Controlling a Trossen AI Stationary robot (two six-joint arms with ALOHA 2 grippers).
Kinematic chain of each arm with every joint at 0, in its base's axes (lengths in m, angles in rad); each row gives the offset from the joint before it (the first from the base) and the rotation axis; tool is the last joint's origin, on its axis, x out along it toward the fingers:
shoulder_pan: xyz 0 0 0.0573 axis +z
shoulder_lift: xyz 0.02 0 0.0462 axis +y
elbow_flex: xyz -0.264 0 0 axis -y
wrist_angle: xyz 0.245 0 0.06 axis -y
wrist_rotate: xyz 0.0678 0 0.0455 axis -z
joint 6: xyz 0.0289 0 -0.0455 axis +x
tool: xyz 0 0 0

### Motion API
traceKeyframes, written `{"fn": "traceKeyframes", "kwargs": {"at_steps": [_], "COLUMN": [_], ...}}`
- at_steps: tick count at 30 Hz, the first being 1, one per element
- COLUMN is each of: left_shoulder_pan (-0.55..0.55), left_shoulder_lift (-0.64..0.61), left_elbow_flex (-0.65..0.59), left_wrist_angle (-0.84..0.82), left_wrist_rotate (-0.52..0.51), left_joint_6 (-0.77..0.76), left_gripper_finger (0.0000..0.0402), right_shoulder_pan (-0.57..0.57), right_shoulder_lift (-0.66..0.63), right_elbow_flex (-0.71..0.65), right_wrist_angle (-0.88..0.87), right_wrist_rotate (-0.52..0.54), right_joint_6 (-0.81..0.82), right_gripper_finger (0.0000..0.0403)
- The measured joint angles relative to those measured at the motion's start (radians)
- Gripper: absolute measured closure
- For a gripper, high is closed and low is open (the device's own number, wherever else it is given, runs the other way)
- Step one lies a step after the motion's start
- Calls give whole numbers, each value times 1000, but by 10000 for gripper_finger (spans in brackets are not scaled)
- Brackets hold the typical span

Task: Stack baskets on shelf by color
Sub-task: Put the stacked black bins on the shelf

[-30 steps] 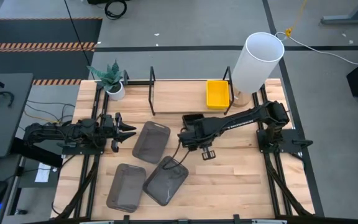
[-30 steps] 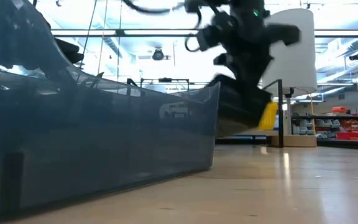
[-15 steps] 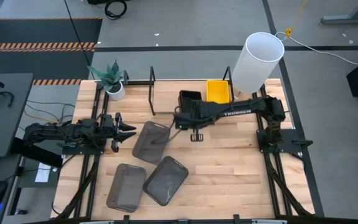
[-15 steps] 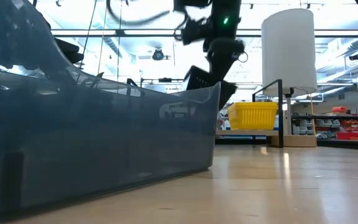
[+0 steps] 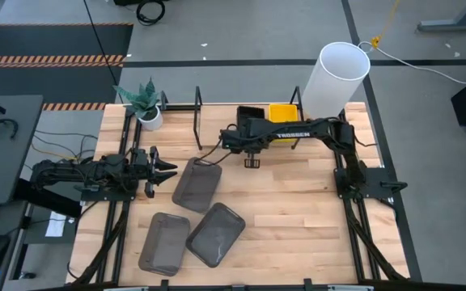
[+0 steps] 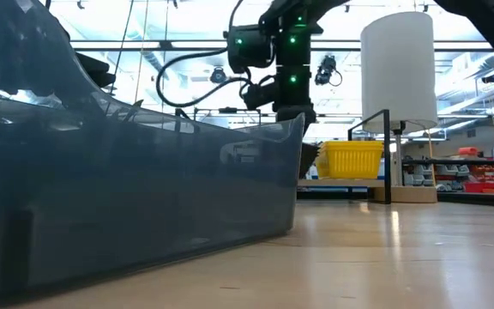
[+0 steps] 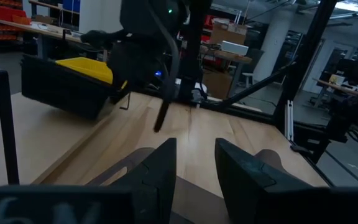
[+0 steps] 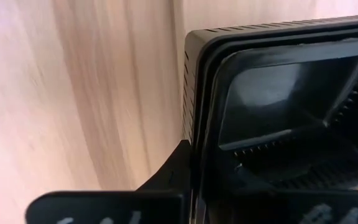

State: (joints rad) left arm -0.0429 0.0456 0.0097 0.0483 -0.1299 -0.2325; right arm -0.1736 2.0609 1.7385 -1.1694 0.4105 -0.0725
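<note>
Right pincer [image 5: 247, 135] reaches over the shelf [image 5: 217, 125], pinching the rim of a black perforated basket [image 5: 250, 114] that sits just beside the yellow basket [image 5: 282, 115] (the wrist view shows a dark finger [image 8: 173, 171] pressed against the basket's wall). Left pincer [image 5: 167, 169] waits at the surface's [image 5: 298, 218] left side, fingers [image 7: 154, 171] spread, near the closest of three smoky-grey baskets [image 5: 196, 183] lying on the surface. At the shelf's far-right end stands a tall white cylinder [image 5: 334, 79].
</note>
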Motion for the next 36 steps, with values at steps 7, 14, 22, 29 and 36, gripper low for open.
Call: {"fn": "traceKeyframes", "kwargs": {"at_steps": [7, 14, 22, 29, 36], "left_shoulder_pan": [0, 0, 0, 0, 0], "left_shoulder_lift": [0, 0, 0, 0, 0], "left_elbow_flex": [0, 0, 0, 0, 0], "left_wrist_angle": [0, 0, 0, 0, 0], "left_wrist_rotate": [0, 0, 0, 0, 0], "left_joint_6": [0, 0, 0, 0, 0], "left_gripper_finger": [285, 285, 285, 285, 285], "right_shoulder_pan": [-32, -38, -40, -55, -65], "right_shoulder_lift": [0, 0, 0, 0, 0], "right_elbow_flex": [22, 22, 23, 23, 23], "right_wrist_angle": [-57, -62, -57, -43, -48], "right_wrist_rotate": [-15, -19, -18, -12, -52], "right_joint_6": [-6, -9, -4, 80, 159], "right_gripper_finger": [373, 367, 325, 305, 304]}}
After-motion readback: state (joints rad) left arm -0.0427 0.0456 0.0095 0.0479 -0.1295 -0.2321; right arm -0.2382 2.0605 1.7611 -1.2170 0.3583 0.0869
